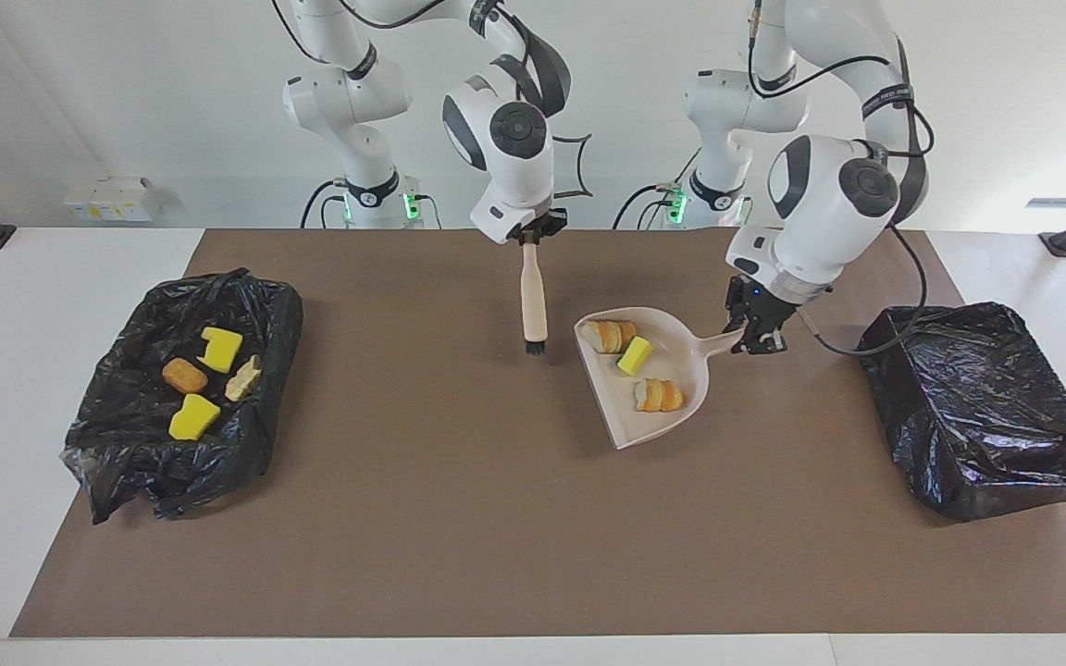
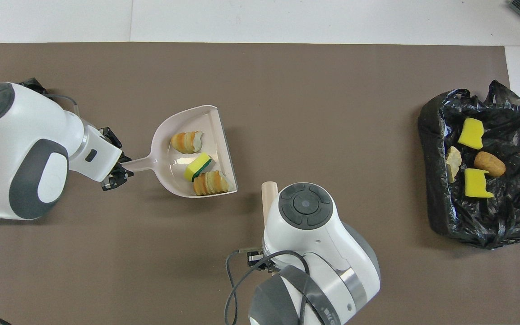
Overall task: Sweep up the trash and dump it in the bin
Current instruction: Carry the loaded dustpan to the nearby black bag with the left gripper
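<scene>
- Here the left pincer [image 1: 757, 337] is clamped on the handle of the beige dustpan [image 1: 681, 407], holding it over the brown mat [image 1: 459, 536] toward the left arm's end of the tabletop [image 1: 24, 388]; in the facing view the pan appears raised off the mat, with a shadow under it.
- The dustpan holds three bits of trash: a yellow sponge with a green underside [image 1: 635, 355] in the middle and two pale, orange-banded foam lumps, one [image 1: 610, 335] at the side of the pan nearer the robots, the other [image 1: 658, 395] at the side farther from them.
- The right pincer [image 1: 529, 239] is shut on the handle of a brush [image 1: 532, 301], which is held closer to level than upright, pointing away from the robots, dark bristles down, over the middle of the mat, beside the dustpan and apart from it.
- Just beside the left pincer, at the left arm's end, sits a black-lined bin [image 1: 982, 407]; no trash shows in it in the facing view.
- At the right arm's end a second black-lined bin [image 1: 126, 444] holds four bits: two yellow sponge wedges [image 1: 219, 348] [image 1: 192, 417], one brown oval nugget [image 1: 184, 376] and one pale beige lump [image 1: 243, 378].
- That makes seven bits in all, three in the pan and four in the second bin.
- The mat ends short of the white tabletop at both ends; each bin overhangs that border. The stretch of mat farther from the robots than the pan and brush is bare, as is the stretch between the brush and the second bin.
</scene>
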Controlling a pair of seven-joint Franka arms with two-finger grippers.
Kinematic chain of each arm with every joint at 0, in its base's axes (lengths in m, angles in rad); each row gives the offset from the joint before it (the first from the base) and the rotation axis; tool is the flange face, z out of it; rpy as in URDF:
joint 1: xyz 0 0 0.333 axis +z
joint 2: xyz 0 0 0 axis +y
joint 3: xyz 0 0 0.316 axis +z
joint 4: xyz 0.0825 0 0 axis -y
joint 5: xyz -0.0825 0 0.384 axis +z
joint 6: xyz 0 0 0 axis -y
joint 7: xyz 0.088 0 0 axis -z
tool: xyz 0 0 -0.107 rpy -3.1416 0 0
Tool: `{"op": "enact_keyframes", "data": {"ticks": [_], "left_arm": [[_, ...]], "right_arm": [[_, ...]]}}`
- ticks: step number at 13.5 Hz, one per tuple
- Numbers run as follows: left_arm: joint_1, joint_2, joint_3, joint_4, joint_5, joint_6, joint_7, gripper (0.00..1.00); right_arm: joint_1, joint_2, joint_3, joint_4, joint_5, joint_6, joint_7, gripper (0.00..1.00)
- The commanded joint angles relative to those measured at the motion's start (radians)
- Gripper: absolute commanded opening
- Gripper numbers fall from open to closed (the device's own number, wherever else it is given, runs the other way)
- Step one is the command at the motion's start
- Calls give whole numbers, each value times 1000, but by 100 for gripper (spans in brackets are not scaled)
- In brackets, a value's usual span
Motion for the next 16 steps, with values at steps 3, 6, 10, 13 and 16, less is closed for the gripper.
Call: {"op": "enact_keyframes", "data": {"ticks": [3, 6, 10, 13, 16], "left_arm": [[168, 13, -7, 108, -20, -112, 162, 0], [289, 25, -7, 135, -17, -138, 317, 0], [450, 41, -6, 174, -5, -158, 554, 0], [559, 81, -3, 251, 75, -170, 707, 0], [628, 151, -1, 363, 164, -158, 819, 0]], "right_arm": [[30, 17, -3, -80, 39, 180, -25, 0], [33, 49, -3, -72, 37, 217, -20, 0], [57, 86, -3, -74, 36, 260, 28, 0], [73, 94, -3, -75, 26, 272, 23, 0], [76, 121, -3, -80, 25, 293, 28, 0]]}}
